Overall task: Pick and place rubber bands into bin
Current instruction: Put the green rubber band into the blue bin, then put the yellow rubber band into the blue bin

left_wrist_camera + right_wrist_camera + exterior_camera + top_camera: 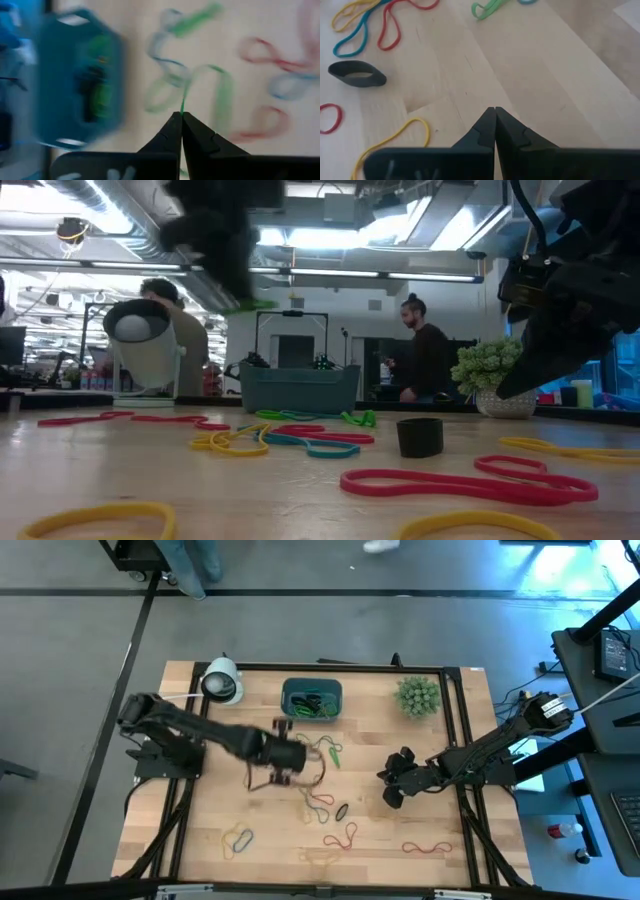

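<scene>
My left gripper (181,116) is clenched on a thin green rubber band (183,100); the right gripper (494,111) waits clenched, empty. The small teal plastic bin (311,700) at twelve o'clock holds a few; many coloured elastic loops (340,837) remain on the wooden table (200,800)

An overhead camera looks straight down on the whole pale wooden desk (400,840) and the grey floor around it. A second sits at desk-top height, facing level across the boards into the lit room behind. Each wrist camera peers close past its own arm's dark fingers at the boards. The small teal rectangular plastic bin (311,700) appears in the overhead, low and left wrist views.
</scene>
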{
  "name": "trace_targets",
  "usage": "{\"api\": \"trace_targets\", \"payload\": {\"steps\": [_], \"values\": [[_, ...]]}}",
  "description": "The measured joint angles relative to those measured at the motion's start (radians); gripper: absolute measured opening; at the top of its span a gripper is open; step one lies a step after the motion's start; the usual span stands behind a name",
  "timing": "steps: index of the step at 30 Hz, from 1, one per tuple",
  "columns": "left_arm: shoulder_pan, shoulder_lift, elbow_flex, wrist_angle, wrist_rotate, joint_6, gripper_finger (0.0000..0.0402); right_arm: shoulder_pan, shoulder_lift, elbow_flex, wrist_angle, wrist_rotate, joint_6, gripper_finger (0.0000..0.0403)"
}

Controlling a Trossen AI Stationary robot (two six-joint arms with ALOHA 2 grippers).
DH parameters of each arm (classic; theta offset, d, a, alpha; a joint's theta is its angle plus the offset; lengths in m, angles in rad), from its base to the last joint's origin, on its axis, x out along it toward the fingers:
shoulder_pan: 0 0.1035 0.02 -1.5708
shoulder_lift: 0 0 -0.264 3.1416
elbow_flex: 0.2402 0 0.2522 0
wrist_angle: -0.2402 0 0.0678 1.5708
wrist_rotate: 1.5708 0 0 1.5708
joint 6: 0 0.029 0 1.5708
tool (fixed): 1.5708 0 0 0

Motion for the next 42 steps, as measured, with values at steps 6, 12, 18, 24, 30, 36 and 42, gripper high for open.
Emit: {"api": "trace_targets", "payload": {"steps": [6, 12, 18, 24, 30, 36, 42], "values": [[0.243, -0.003, 0.091, 0.037, -0.035, 0.203, 0.0002, 0.0, 0.0, 0.0, -0.001, 0.0, -0.003, 0.0008], [0.534, 0.021, 0.084, 0.141, 0.106, 0.271, 0.0002, 0.0, 0.0, 0.0, -0.001, 0.0, -0.004, 0.0008], [0.728, 0.142, 0.081, 0.181, 0.25, 0.254, 0.0002, 0.0, 0.0, 0.0, 0.002, 0.0, -0.026, 0.0008], [0.745, 0.278, 0.093, 0.242, 0.302, 0.276, 0.0002, 0.0, 0.001, 0.0, 0.003, 0.0, -0.054, 0.0008], [0.732, 0.324, 0.111, 0.238, 0.3, 0.289, 0.0025, 0.0, 0.001, 0.0, 0.002, 0.0, -0.056, 0.0008], [0.732, 0.324, 0.111, 0.238, 0.303, 0.25, 0.0077, -0.003, 0.001, 0.0, 0.0, 0.0, -0.055, 0.0008], [0.719, 0.308, 0.111, 0.219, 0.302, 0.256, 0.0111, -0.003, 0.001, 0.0, -0.001, 0.0, -0.054, 0.0008]]}}
